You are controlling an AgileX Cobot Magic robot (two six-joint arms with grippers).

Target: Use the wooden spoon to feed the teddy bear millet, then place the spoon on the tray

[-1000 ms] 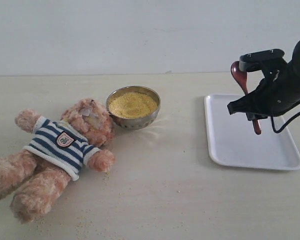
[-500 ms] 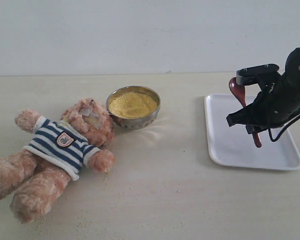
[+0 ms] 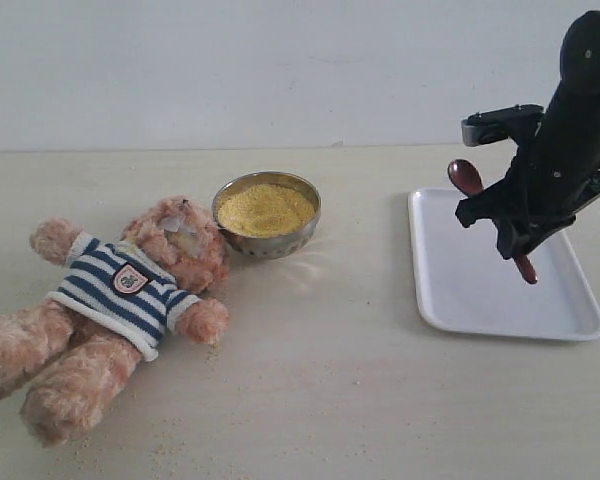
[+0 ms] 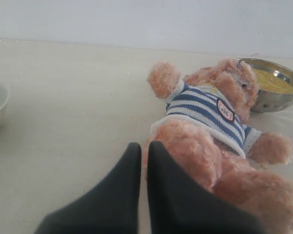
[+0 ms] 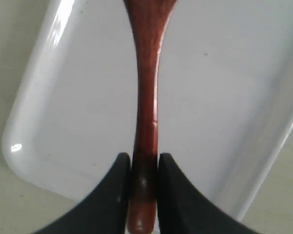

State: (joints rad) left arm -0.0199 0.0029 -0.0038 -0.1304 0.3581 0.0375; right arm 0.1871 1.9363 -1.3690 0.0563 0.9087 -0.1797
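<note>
Tilt of the wooden spoon (image 3: 468,178), pinched by our right gripper (image 5: 144,180), had flattened vs a sec ago over the tray (image 3: 460,300) at frame right, so we judged set-down near.

Open tabletop (image 3: 365,300) between bowl (image 3: 270,245) and tray (image 3: 460,295)

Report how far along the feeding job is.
Feeding looks done: loose grains lie by the teddy bear, and the wooden spoon is away from the millet. In hand: the right claw grips the spoon's handle, tilted over the tray. Left: lay it down and release.
</note>
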